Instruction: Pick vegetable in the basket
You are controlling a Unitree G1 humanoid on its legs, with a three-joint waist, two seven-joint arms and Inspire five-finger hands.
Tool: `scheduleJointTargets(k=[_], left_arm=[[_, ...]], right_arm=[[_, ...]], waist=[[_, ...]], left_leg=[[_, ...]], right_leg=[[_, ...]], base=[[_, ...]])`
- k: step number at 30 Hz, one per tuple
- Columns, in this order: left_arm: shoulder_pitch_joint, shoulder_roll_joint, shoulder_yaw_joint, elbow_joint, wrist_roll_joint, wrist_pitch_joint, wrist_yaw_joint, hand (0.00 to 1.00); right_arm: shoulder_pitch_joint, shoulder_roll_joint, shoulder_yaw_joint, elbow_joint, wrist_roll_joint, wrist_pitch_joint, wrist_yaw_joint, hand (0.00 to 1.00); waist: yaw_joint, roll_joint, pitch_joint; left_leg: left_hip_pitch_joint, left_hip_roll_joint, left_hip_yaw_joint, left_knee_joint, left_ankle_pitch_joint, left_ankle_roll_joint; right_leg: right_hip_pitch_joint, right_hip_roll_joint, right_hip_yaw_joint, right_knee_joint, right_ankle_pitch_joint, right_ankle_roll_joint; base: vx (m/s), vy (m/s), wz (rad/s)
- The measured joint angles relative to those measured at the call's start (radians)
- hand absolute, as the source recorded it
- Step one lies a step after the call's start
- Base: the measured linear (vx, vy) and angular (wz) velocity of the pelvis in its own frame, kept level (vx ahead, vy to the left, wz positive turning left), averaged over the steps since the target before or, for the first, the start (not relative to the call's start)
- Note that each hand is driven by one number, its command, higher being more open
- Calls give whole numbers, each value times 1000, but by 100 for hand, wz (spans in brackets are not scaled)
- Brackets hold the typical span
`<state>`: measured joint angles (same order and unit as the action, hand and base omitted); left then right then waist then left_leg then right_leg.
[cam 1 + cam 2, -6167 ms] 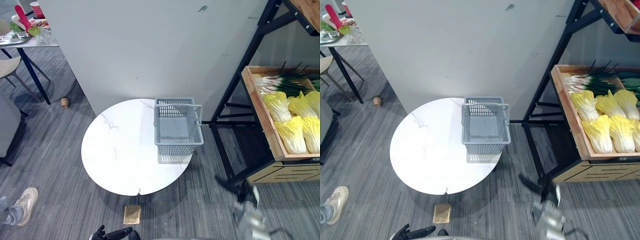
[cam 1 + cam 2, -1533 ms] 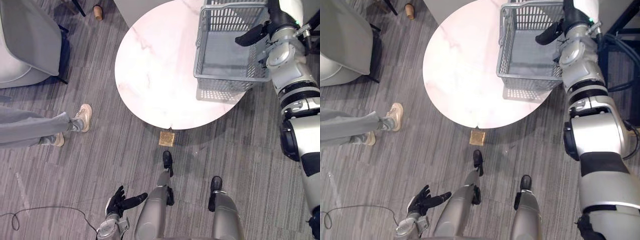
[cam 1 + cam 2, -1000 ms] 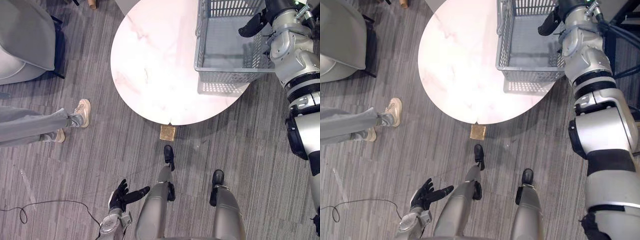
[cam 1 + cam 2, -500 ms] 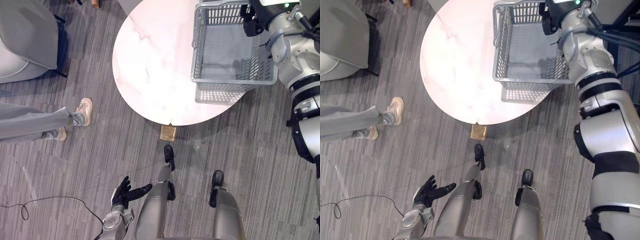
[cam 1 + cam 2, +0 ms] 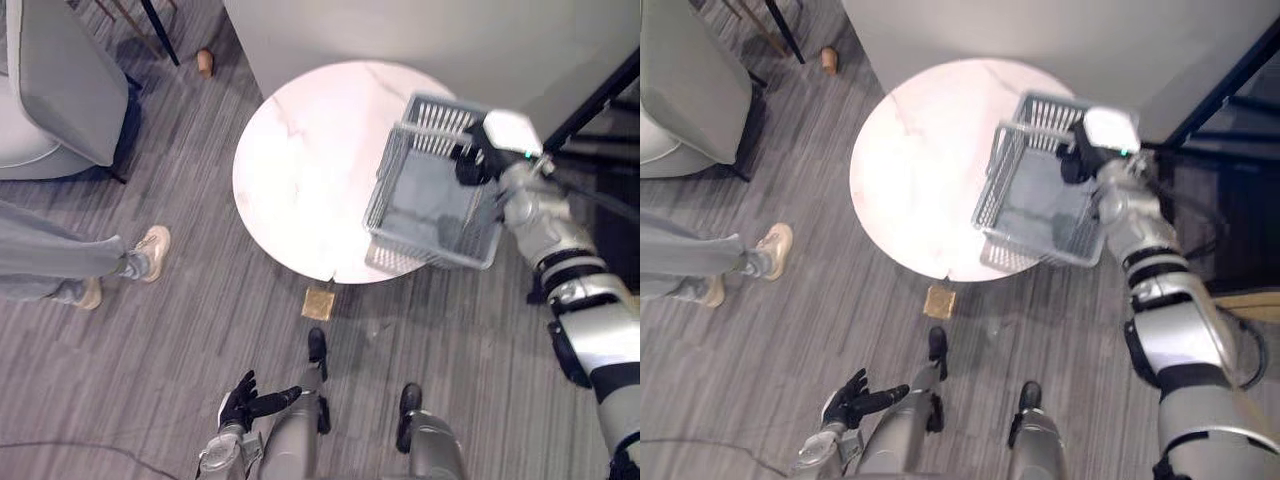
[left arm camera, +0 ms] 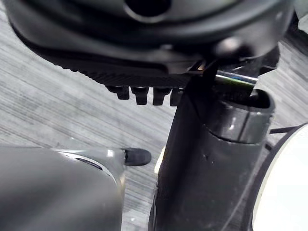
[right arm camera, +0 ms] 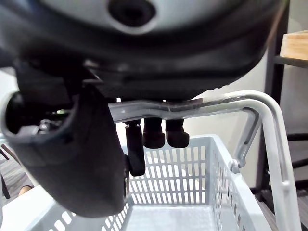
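1. Starting at the fingers (image 7: 154,134) of the right hand (image 5: 472,165): in the right wrist view you see them curled down over the handle (image 7: 226,101) of the grey basket (image 5: 382,200). The bar runs between them and the palm, and the thumb (image 7: 82,159) closes in from the other side. The grip is wrapped round the handle, not pinching it.
2. The same view shows you the basket's slotted far wall and part of its pale bottom below the hand. The head views are too far off to separate the fingers.
3. The head views give you what the wrist view cannot. The basket sits askew over the near right edge of the round white table (image 5: 310,170), and one corner overhangs the floor. You cannot tell whether its base touches the tabletop.
4. Right arm pose: it is stretched forward from the lower right, with the hand over the basket's right side and palm down on the handle.
5. Left hand (image 5: 245,400): it hangs low beside the robot, well apart from the table. Its fingers (image 6: 144,94) are straight and slightly spread, holding nothing. In the left wrist view you see them as a short row with grey carpet beyond.
6. Surroundings:
   - A person's leg and shoe (image 5: 150,250) are on the left.
   - A grey chair (image 5: 60,90) stands at upper left.
   - A small brown square (image 5: 318,302) lies on the floor just beside the table's near edge.
   - A black shelf frame (image 5: 590,100) stands at right.
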<state>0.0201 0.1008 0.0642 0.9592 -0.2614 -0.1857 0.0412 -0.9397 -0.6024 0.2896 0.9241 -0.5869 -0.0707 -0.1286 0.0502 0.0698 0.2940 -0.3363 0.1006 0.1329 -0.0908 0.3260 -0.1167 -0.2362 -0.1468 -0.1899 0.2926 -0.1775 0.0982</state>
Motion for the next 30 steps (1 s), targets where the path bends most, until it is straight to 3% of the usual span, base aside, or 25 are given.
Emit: scheduleJointTargets(k=[4,9,13,19,22,25,30], left_arm=[[16,8,1,8,39,3,0,100],[43,30,40,49,115,39,-19,100],[47,54,44,79,160,46,-34,100],[86,50,72,116,198,63,-53,100],[91,48,78,129,226,66,-60,100],[110,45,79,135,235,66,-61,100],[119,22,121,149,236,67,-54,100]], right_arm=[[204,35,-34,-120,100,-9,35,0],[540,55,-69,-342,279,-32,119,0],[818,87,-195,-447,378,-35,178,0],[1141,225,-356,-474,432,-25,214,0],[1205,314,-438,-420,473,-22,202,0],[1246,448,-527,-222,511,-23,181,0],[1223,509,-675,37,554,-23,148,0]], waist=[[-8,-31,-42],[-75,-104,-101],[-114,-130,-143],[-178,-140,-212],[-217,-139,-216],[-221,-139,-262],[-220,-120,-283]], left_leg=[[58,15,42,-5,-64,53],[123,5,126,-5,-97,65],[164,-1,152,-6,-117,66],[198,7,180,-6,-136,57],[215,9,191,-6,-140,55],[228,19,203,-6,-155,42],[241,19,211,-6,-162,39]], right_leg=[[46,18,40,-46,21,7],[114,14,116,-140,72,26],[151,11,138,-162,74,27],[172,17,166,-179,72,24],[181,19,178,-179,73,23],[185,29,188,-181,65,11],[195,29,194,-181,60,3]], base=[[-9,23,-35],[49,34,-40],[47,6,-19],[43,-17,-16],[14,-15,-16],[-2,-19,-8],[20,-9,-5]])
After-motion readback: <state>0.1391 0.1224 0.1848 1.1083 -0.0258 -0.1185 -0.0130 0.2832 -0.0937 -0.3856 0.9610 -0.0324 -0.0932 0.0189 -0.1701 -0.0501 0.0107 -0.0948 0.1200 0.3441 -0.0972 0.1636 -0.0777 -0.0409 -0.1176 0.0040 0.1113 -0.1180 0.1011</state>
